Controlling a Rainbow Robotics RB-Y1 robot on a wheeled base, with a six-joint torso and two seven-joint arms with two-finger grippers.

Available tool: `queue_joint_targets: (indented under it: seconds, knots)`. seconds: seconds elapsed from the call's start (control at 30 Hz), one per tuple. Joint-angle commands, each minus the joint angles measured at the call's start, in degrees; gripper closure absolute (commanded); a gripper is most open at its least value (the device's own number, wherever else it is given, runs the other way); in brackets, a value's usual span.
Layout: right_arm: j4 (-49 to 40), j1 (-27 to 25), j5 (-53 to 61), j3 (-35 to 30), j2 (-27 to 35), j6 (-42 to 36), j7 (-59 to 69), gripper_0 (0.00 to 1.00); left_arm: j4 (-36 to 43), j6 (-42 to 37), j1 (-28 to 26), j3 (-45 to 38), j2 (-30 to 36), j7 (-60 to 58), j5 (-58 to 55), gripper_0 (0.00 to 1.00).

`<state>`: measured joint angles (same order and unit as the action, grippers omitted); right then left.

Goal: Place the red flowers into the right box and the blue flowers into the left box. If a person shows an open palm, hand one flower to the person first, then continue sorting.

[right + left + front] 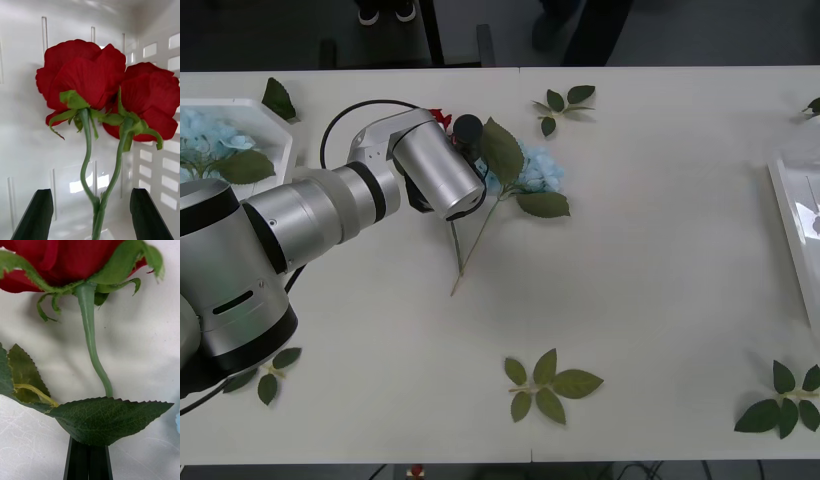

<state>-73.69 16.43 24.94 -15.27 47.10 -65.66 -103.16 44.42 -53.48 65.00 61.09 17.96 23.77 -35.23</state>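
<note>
Red flowers: one rose (63, 262) is pinched by the left gripper (89, 461), whose black jaws are pressed together on the stem below a broad serrated leaf (108, 420). In the left wrist view the bloom hangs over the white tabletop (150, 345), stem curving down into the leaf. In the front view a sliver of red (441, 117) shows behind the left arm's wrist (435, 170), toward the far edge, left of centre.

Two more roses (84, 82) (150, 101) show in the right wrist view, blooms side by side and touching, stems meeting low between the right gripper (92, 215). Its black fingers (37, 213) stand spread at either side; the stems run between them, contact cannot be told. Behind the blooms are the white slotted walls of the right box (157, 176); its rim (792, 225) lies at the right edge in the front view.

Blue flowers: one cluster (535, 170) lies on the tabletop just beside the left wrist, stem pointing toward the near edge. Others (208, 135) lie in the left box (280, 140) at the far left corner.

Loose leaf sprigs: near edge centre (548, 385), near right corner (780, 405), far edge centre (563, 105).
</note>
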Motion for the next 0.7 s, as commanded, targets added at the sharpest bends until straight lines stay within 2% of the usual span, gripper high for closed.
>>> queue_joint_targets:
  seconds: [0.03,0.17,0.33,0.53,0.7]
  knots:
    - [-8.49,2.55,4.59,-5.03,0.89,-8.34,-1.08,0.36,2.86,-0.05,-0.05,-1.06,2.17,2.15,-1.42,1.0]
    - [-14.55,4.93,9.86,-7.58,-0.17,-16.51,-0.64,0.34,8.23,-0.05,-0.05,-1.15,6.83,5.58,-6.78,1.0]
    - [-17.01,8.79,15.93,-7.66,-3.25,-20.29,-0.2,0.33,16.84,-0.05,-1.01,-1.06,14.21,10.94,-12.23,1.0]
    - [-17.19,10.9,19.62,-5.12,-8.17,-16.34,0.15,0.33,26.24,0.57,-2.51,-1.06,22.82,17.53,-17.94,1.0]
    - [-17.54,10.9,18.74,-2.04,-12.65,-9.39,-0.29,0.33,30.99,5.67,-4.27,-1.15,28.89,23.42,-23.13,1.0]
